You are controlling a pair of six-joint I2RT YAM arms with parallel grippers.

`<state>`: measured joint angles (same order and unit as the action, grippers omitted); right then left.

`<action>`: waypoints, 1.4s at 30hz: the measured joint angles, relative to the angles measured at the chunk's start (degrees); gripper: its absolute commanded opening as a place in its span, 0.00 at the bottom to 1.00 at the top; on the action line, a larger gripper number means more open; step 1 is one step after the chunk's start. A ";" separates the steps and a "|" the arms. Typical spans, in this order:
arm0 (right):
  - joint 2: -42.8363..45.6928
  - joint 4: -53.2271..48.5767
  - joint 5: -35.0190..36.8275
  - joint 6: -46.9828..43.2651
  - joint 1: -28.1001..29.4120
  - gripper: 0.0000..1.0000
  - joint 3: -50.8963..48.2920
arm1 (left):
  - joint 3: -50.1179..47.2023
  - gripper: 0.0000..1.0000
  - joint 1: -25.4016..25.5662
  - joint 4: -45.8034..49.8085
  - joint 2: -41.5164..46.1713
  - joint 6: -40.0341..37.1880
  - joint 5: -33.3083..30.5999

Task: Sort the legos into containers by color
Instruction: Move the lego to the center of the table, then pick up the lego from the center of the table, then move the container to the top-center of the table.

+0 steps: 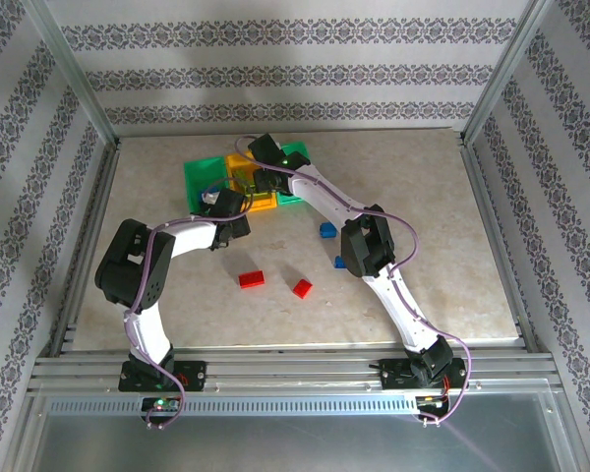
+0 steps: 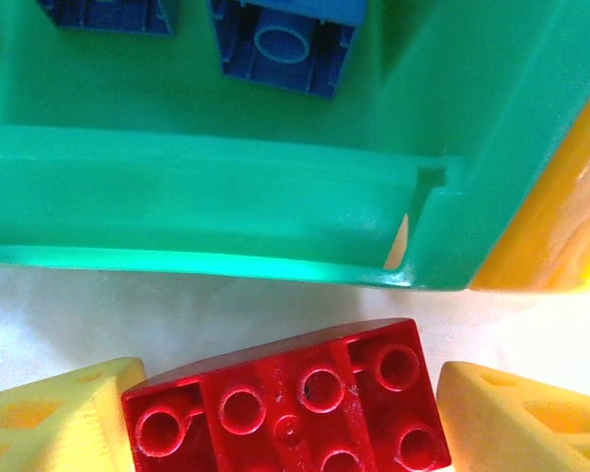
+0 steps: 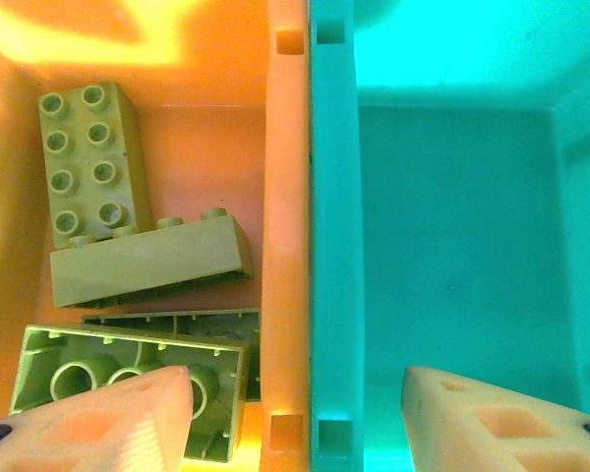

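Our left tool (image 2: 290,388) brackets a red brick (image 2: 285,408) just before the green bin (image 2: 206,197) holding blue bricks (image 2: 285,44) (whether it pinches, we cannot tell). Our right tool (image 3: 297,379) stands spread astride the touching walls of the orange bin (image 3: 285,197), where lime bricks (image 3: 88,157) lie, and a second green bin (image 3: 452,216). Two more red bricks (image 1: 251,279) lie loose on the tabletop (image 1: 423,177).

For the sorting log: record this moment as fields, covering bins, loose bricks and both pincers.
left green bin: blue bricks inside
orange bin: lime bricks inside
left pincer: flanks a red brick before the left green bin; grip unclear
right pincer: open, above the wall between orange bin and right green bin
table: two loose red bricks, two loose blue bricks
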<state>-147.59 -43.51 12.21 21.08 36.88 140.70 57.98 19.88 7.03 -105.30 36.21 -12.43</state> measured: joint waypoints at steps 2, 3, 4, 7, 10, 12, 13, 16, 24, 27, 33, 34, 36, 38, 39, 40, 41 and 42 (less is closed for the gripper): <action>0.24 0.02 0.02 0.00 0.00 0.59 0.00 | 0.70 0.80 0.00 0.31 -0.42 -0.02 -0.31; 0.35 0.00 0.02 0.00 0.00 0.59 0.00 | 1.11 0.80 0.00 0.33 -0.72 -0.02 -0.37; 0.50 0.02 0.07 0.02 0.00 0.59 0.00 | 1.49 0.80 0.00 0.37 -1.03 -0.02 -0.39; 0.70 0.07 0.26 0.00 -0.02 0.59 0.00 | 2.19 0.79 0.00 0.63 -1.62 -0.07 -0.83; 0.70 0.04 0.39 0.02 -0.02 0.59 0.00 | 2.45 0.76 0.00 0.70 -2.12 -0.26 -1.40; 0.70 0.07 0.39 0.04 -0.04 0.59 0.00 | 2.51 0.74 0.00 0.90 -2.14 -0.50 -1.60; 0.70 0.07 0.37 0.04 -0.04 0.59 0.00 | 2.54 0.73 0.00 1.09 -2.14 -0.68 -1.62; 0.70 0.07 0.37 0.11 -0.07 0.58 0.00 | 2.56 0.64 0.00 1.29 -2.14 -1.25 -1.66; 0.61 0.07 -0.02 0.59 -0.52 0.46 0.24 | -0.15 0.56 0.00 1.38 0.50 -1.60 -1.25; 0.55 0.04 -0.17 1.03 -0.52 0.41 0.28 | -1.99 0.55 0.00 1.53 2.97 -1.79 -1.11; 0.52 0.04 -0.24 1.27 -0.35 0.39 0.28 | -3.50 0.55 0.00 1.57 7.65 -2.40 -0.04; 0.52 0.02 -0.22 1.29 -0.26 0.39 0.28 | -3.76 0.55 0.00 1.57 8.50 -2.43 0.09; 0.52 0.04 -0.22 1.33 -0.24 0.38 0.17 | -4.28 0.55 0.00 1.60 10.23 -2.43 0.26; 0.52 0.20 -0.20 1.51 -0.02 0.36 -0.24 | -4.85 0.55 0.00 1.62 11.96 -2.40 0.39; 0.52 0.22 -0.15 1.55 0.02 0.34 -0.61 | -5.20 0.55 0.00 1.73 12.98 -2.40 0.39; 0.52 0.20 -0.11 1.57 0.02 0.33 -0.92 | -5.53 0.55 0.00 1.88 14.03 -2.40 0.39; 0.52 0.15 0.00 1.68 0.11 0.33 -1.22 | -5.70 0.55 0.00 2.08 14.75 -2.40 0.39; 0.52 0.15 0.00 1.70 0.11 0.31 -1.46 | -5.84 0.55 0.00 2.45 15.65 -2.43 0.39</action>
<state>-147.06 -43.35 12.21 22.79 36.99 139.24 52.14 19.88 9.47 -89.65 33.78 -12.03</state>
